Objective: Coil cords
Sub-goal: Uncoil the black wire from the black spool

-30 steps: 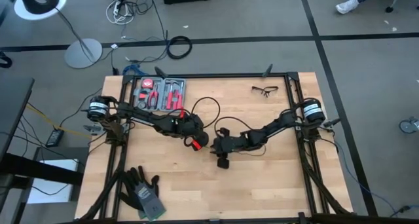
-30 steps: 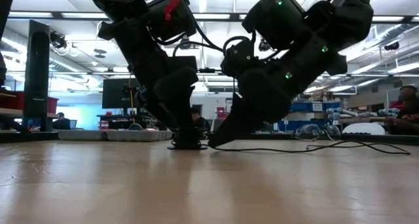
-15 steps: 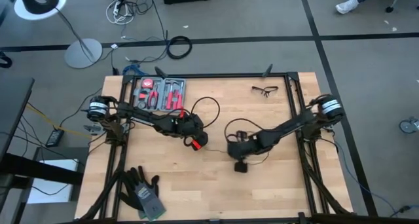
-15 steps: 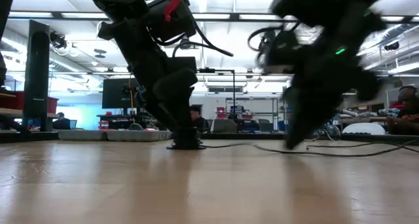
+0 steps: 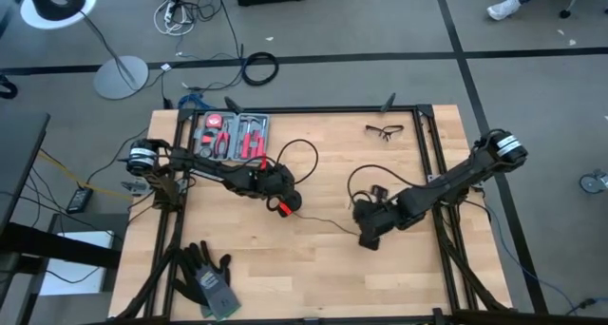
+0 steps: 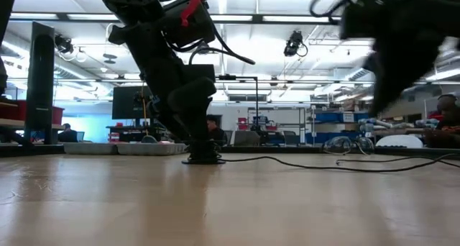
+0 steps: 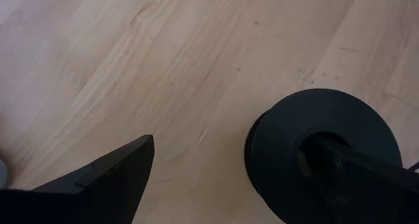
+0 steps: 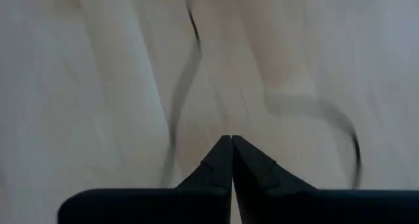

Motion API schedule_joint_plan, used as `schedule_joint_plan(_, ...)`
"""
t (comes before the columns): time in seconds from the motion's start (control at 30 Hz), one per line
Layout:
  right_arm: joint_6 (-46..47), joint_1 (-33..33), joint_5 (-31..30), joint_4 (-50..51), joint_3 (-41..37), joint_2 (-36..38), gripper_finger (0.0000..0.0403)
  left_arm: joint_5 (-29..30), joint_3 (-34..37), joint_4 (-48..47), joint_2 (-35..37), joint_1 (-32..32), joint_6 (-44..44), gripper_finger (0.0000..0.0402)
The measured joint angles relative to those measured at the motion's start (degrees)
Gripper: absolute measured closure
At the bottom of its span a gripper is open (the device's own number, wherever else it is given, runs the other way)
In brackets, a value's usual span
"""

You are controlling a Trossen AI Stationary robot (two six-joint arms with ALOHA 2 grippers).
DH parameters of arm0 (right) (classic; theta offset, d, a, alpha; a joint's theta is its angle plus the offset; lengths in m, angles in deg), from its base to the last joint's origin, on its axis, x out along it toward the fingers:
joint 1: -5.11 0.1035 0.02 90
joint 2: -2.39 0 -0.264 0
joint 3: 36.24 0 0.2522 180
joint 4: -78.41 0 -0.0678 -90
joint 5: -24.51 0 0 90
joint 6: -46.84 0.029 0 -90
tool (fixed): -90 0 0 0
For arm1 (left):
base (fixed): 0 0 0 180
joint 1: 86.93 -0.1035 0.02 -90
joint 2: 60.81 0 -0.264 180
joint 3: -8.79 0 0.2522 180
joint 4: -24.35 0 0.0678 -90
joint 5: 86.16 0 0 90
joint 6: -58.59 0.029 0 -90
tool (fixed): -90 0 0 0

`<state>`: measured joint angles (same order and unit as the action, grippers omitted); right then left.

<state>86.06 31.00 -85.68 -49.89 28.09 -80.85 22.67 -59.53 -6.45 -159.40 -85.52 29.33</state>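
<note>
While the puck lies central, glasses sit well apart.

The left gripper points down at mid-table, fingers spread wide. The right gripper, fingertips pressed together, is low over the table's right half.

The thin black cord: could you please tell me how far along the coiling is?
Done: some cord wound round the puck; the rest lies strung loosely from the puck toward the right gripper. In hand: the open left gripper stands at the puck, one finger on it; the right gripper is shut, hold unclear. Left: winding the rest of the loose cord.
</note>
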Motion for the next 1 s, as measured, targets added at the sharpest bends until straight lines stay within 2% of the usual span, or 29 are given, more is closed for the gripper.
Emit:
schedule_joint_plan(0.13, -8.7, -2.9, -2.1, -15.8, 0.0, -3.3, 0.0382, -2.8, 0.0, -0.2, 0.0, -0.3, 0.2, 0.0002)
schedule_joint_plan(0.33, -19.9, -8.8, 4.0, -38.0, 0.0, -13.6, 0.0352, -5.2, -1.3, -4.0, 0.0, -1.4, 0.0, 0.0002)
schedule_joint_plan(0.47, -26.0, -11.4, 5.2, -50.5, 0.0, -20.6, 0.0321, -5.3, -2.2, -4.5, 0.0, -1.5, 0.2, 0.0002)
schedule_joint_plan(0.6, -27.3, -13.3, 6.0, -58.0, 0.0, -25.6, 0.0286, -5.3, -2.8, -4.4, 0.0, -1.5, 0.3, 0.0002)
schedule_joint_plan(0.77, -27.5, -14.3, 10.1, -58.9, 0.2, -29.1, 0.0254, -5.3, -3.0, -4.8, 0.0, -1.5, 0.4, 0.0002)
schedule_joint_plan(0.87, -26.8, -13.8, 9.6, -55.9, 0.6, -29.1, 0.0266, -5.3, -3.0, -6.0, 0.0, -1.5, 0.4, 0.0002)
schedule_joint_plan(0.93, -26.3, -13.2, 8.9, -53.0, 0.6, -28.2, 0.0302, -5.2, -3.0, -6.6, 0.0, -1.5, 0.4, 0.0002)
schedule_joint_plan(1.0, -26.3, -12.5, 8.7, -50.2, 0.5, -26.7, 0.0359, -5.0, -3.0, -6.9, 0.0, -1.5, 0.4, 0.0002)
